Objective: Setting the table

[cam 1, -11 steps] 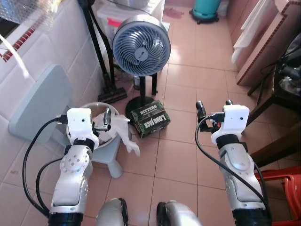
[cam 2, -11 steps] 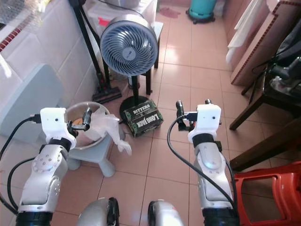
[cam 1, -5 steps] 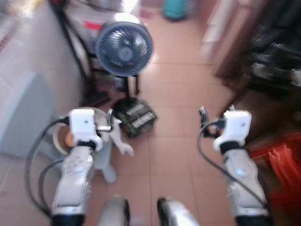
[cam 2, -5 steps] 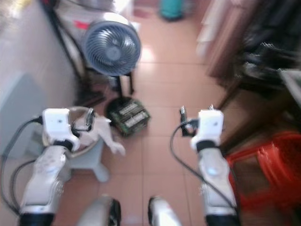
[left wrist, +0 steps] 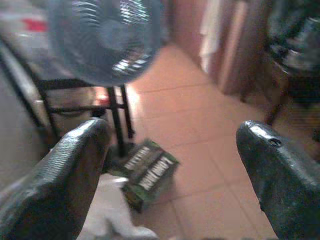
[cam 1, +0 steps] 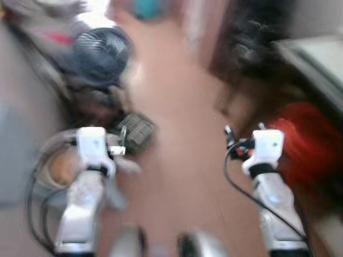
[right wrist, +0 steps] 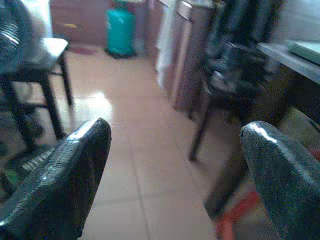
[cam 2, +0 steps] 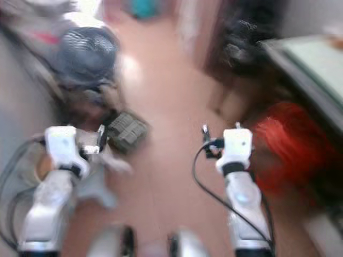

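Over tiled floor | 1 fan | 1 box | 2 end effectors, both spread

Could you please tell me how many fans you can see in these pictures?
1. The fan stands on the tiled floor by the wall on the robot's left, behind the green box. The head views are blurred, so another could be hidden.

A pale, flat-topped counter with a dark edge shows blurred at the far right, its near corner above a red plastic stool.
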Controlling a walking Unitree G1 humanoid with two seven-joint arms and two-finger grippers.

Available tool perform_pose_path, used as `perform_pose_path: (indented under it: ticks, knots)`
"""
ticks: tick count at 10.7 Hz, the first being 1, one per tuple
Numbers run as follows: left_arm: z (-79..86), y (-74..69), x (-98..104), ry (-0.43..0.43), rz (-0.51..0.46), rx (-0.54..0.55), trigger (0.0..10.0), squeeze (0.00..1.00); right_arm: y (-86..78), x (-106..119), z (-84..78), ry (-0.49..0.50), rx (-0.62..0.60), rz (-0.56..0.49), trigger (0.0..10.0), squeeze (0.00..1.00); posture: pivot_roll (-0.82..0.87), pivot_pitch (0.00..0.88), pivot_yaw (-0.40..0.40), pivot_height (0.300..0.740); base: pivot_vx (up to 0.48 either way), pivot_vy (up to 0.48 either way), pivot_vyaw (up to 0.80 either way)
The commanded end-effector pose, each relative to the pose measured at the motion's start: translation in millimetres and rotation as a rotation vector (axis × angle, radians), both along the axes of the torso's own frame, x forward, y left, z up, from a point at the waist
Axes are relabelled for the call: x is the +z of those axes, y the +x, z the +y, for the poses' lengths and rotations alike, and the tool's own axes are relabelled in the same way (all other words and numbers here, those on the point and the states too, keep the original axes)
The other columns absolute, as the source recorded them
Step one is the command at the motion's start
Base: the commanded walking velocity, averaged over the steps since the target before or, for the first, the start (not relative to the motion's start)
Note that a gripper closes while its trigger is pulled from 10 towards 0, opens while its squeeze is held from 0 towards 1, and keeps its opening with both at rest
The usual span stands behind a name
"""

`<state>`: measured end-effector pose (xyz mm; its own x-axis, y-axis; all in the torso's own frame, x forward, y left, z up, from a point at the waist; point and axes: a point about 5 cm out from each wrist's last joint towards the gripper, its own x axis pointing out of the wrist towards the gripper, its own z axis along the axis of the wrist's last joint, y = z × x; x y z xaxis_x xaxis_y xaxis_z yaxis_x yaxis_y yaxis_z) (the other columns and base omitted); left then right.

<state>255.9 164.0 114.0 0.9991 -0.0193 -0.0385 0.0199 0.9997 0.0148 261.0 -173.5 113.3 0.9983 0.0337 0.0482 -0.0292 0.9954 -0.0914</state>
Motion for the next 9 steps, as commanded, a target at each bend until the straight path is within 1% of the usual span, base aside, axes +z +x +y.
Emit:
perform_pose_path:
  ticks: [1, 2, 3, 4, 5, 7, 8, 9]
  knots:
    - [-0.2, -1.2, 2.9, -0.004, -0.004, -0.005, 10.0, 0.00, -0.6, 3.2, -0.8, -0.008, -0.007, -0.007, 10.0, 0.00, -0.02, 0.208, -0.014, 0.740, 0.000, 0.000, -0.80]
    - [0.5, -1.4, 5.2, 0.021, -0.017, -0.002, 10.0, 0.00, -0.8, 3.6, -0.1, -0.009, -0.006, -0.007, 10.0, 0.00, -0.02, 0.210, -0.014, 0.740, 0.000, 0.000, -0.80]
    - [0.0, -2.0, 5.6, 0.011, -0.018, -0.009, 10.0, 0.00, -0.8, 3.5, -0.5, -0.027, -0.010, -0.007, 10.0, 0.00, -0.02, 0.214, -0.014, 0.740, 0.000, 0.000, -0.80]
    - [-1.1, -2.7, 5.8, -0.019, -0.016, -0.027, 10.0, 0.00, -0.9, 2.9, -0.4, -0.024, -0.009, -0.004, 10.0, 0.00, -0.02, 0.214, -0.015, 0.740, 0.000, 0.000, -0.80]
    - [-1.7, -6.1, 6.6, -0.081, -0.024, -0.043, 10.0, 0.00, -1.6, 2.5, 0.2, -0.023, -0.008, -0.001, 10.0, 0.00, -0.02, 0.214, -0.016, 0.740, 0.000, 0.000, -0.80]
    - [-0.5, -6.5, 6.4, -0.060, -0.024, -0.022, 10.0, 0.00, -2.0, 2.6, 0.4, -0.024, -0.008, 0.000, 10.0, 0.00, -0.02, 0.215, -0.015, 0.740, 0.000, 0.000, -0.80]
    - [0.1, -6.3, 7.2, -0.053, -0.031, -0.018, 10.0, 0.00, -2.1, 3.7, 0.5, -0.006, -0.017, -0.001, 10.0, 0.00, -0.02, 0.218, -0.015, 0.740, 0.000, 0.000, -0.80]
    - [-0.6, -5.4, 8.5, -0.044, -0.044, -0.018, 10.0, 0.00, -1.2, 7.3, 2.7, -0.011, 0.001, -0.015, 10.0, 0.00, -0.02, 0.219, -0.016, 0.740, 0.000, 0.000, -0.80]
